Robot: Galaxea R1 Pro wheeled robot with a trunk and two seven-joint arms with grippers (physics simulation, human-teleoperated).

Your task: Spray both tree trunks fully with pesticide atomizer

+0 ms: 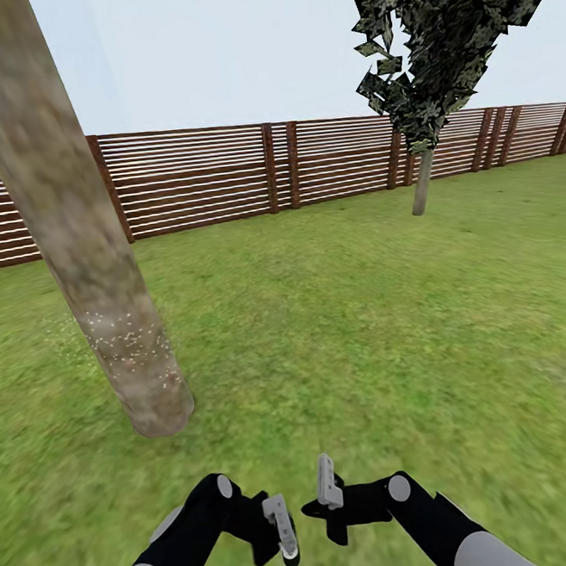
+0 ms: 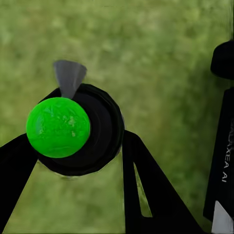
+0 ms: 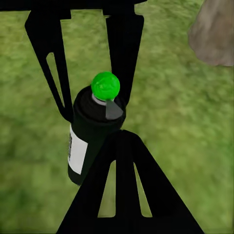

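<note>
The left gripper [image 1: 283,525] sits low in the frame, left of centre, clamped on the pesticide atomizer [image 3: 92,131]: in the right wrist view its two dark fingers [image 3: 51,63] press either side of the dark bottle, which has a white label patch and a bright green cap. From the left wrist view the same atomizer [image 2: 73,129] is seen end-on between the fingers, green cap and grey nozzle towards the camera. The right gripper [image 1: 327,486] is just beside it at bottom centre; whether its jaws are apart I cannot tell. A thick tan-grey tree trunk [image 1: 70,226] leans through the left of the frame, with white pesticide specks [image 1: 128,337] scattered on its lower part. A second tree [image 1: 423,79] stands upper right, before the fence [image 1: 220,172] and lawn [image 1: 365,327].
</note>
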